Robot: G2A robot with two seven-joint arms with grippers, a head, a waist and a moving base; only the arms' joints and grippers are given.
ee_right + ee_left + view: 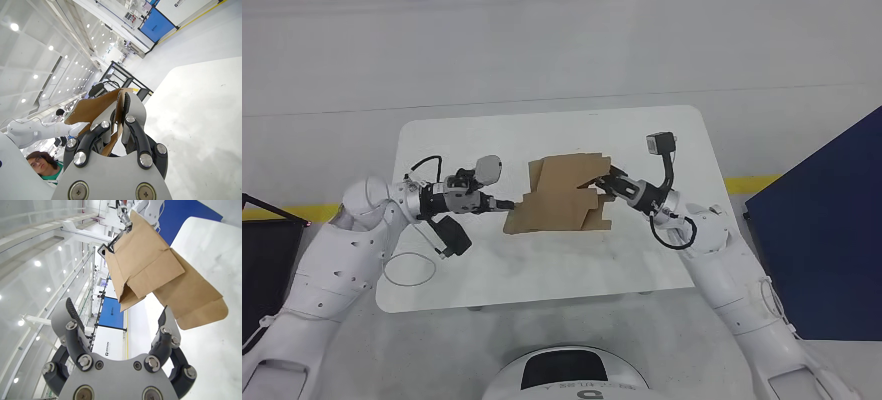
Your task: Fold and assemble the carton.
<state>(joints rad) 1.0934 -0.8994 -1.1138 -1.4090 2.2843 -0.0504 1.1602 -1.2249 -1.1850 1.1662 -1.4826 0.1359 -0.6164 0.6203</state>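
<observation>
Brown corrugated cardboard carton [560, 195], partly folded, sits over the white rounded table [542, 270] between both grippers. Right gripper [119, 108] is pinched tight on a carton edge panel. Left gripper [116, 313] is spread wide and holds nothing. The carton is just ahead of its fingertips, with the lowest flap beside one finger.

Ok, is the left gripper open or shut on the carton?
Open: left gripper fingers stand wide apart, with the carton not clamped between them.

Plain brown carton [560, 195] on a white table [542, 265], beside black-and-grey grippers.
</observation>
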